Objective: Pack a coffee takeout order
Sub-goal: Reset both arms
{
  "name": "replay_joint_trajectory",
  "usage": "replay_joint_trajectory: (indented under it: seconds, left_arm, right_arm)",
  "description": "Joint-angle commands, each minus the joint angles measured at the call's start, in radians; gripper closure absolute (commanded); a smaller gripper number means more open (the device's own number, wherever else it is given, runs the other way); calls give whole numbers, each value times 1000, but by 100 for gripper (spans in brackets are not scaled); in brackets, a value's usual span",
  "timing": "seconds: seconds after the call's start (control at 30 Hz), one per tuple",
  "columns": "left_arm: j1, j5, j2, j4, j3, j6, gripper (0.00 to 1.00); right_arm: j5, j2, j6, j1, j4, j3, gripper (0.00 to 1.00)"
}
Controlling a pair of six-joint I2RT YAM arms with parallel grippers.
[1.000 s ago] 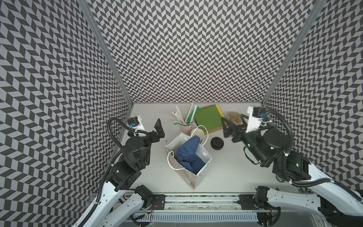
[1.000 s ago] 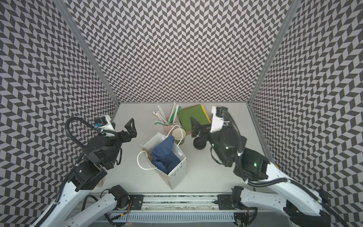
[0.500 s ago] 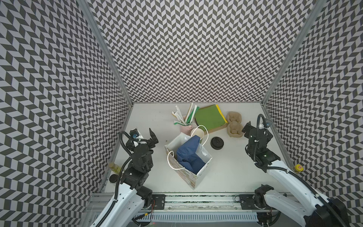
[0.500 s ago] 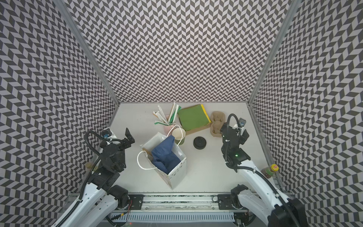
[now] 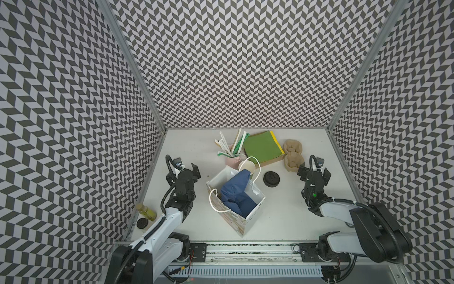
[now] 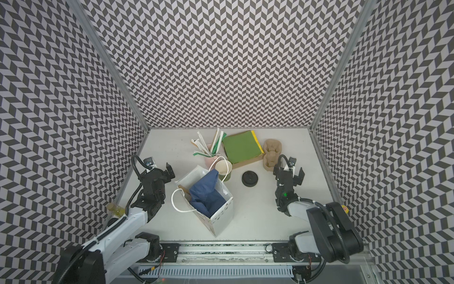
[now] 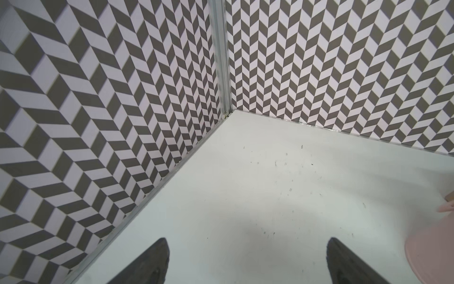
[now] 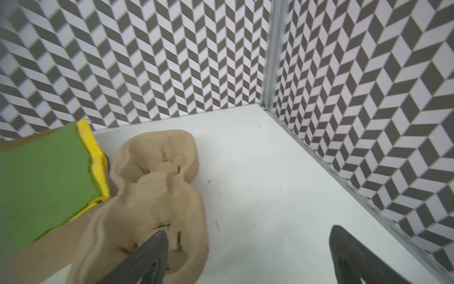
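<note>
A small green paper cup [image 5: 247, 166] [image 6: 224, 169] stands open just behind a white paper bag [image 5: 255, 211] [image 6: 224, 209]. The bag's cord handle loops over the cup. A dark blue napkin [image 5: 237, 194] [image 6: 206, 194] sticks out of the bag. The black lid [image 5: 271, 178] [image 6: 249, 178] lies flat on the table right of the cup. The tan pulp carrier [image 5: 292, 155] [image 6: 272, 153] [image 8: 157, 196] lies at the back right. My right gripper [image 5: 314, 171] [image 6: 289, 171] [image 8: 248, 236] is open and empty, one finger over the carrier's near end. My left gripper [image 5: 184, 169] [image 6: 159, 169] [image 7: 245, 248] is open over bare table, left of the bag.
A pink cup [image 5: 232, 159] [image 7: 432, 255] holding wrapped straws stands behind the bag. A stack of green and yellow napkins [image 5: 262, 148] [image 8: 44, 177] on brown card lies beside the carrier. Patterned walls close three sides. A small bottle [image 5: 146, 211] stands inside the left wall.
Both arms have dropped from raised poses and drawn back to their own sides. The right gripper left the space above the lid and now sits by the carrier. No object has moved.
</note>
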Motion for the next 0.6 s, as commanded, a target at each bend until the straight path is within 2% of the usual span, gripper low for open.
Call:
replay_joint_trajectory:
  seconds: [0.0, 0.07, 0.13, 0.23, 0.3, 0.37, 0.4, 0.5, 0.53, 0.57]
  left_arm:
    - [49, 86, 89, 231, -34, 4, 0]
    - [77, 115, 127, 331, -57, 33, 0]
    - [97, 148, 171, 422, -72, 56, 0]
    - [118, 162, 270, 573, -99, 101, 0]
    - [148, 237, 320, 703, -132, 101, 0]
    - [169, 289, 347, 745, -126, 97, 0]
    - [171, 292, 376, 802, -139, 100, 0]
    - [180, 413, 492, 991, -182, 137, 0]
    - [184, 418, 527, 1050, -185, 144, 0]
    - [191, 418, 524, 985, -158, 144, 0]
  right_arm:
    - [-110, 73, -120, -7, 305, -16, 1]
    - [-110, 104, -92, -35, 368, -30, 1]
    - [-178, 119, -53, -83, 428, -55, 1]
    - [-269, 112, -33, -128, 417, -62, 1]
    - [-342, 111, -31, -143, 359, -54, 1]
    - [-363, 180, -72, -137, 616, -140, 1]
    - [-332, 199, -82, -124, 659, -152, 1]
    - [-303, 163, -44, -130, 504, -105, 1]
    - [-288, 156, -30, -130, 458, -93, 1]
    - [-291, 149, -29, -129, 447, -93, 1]
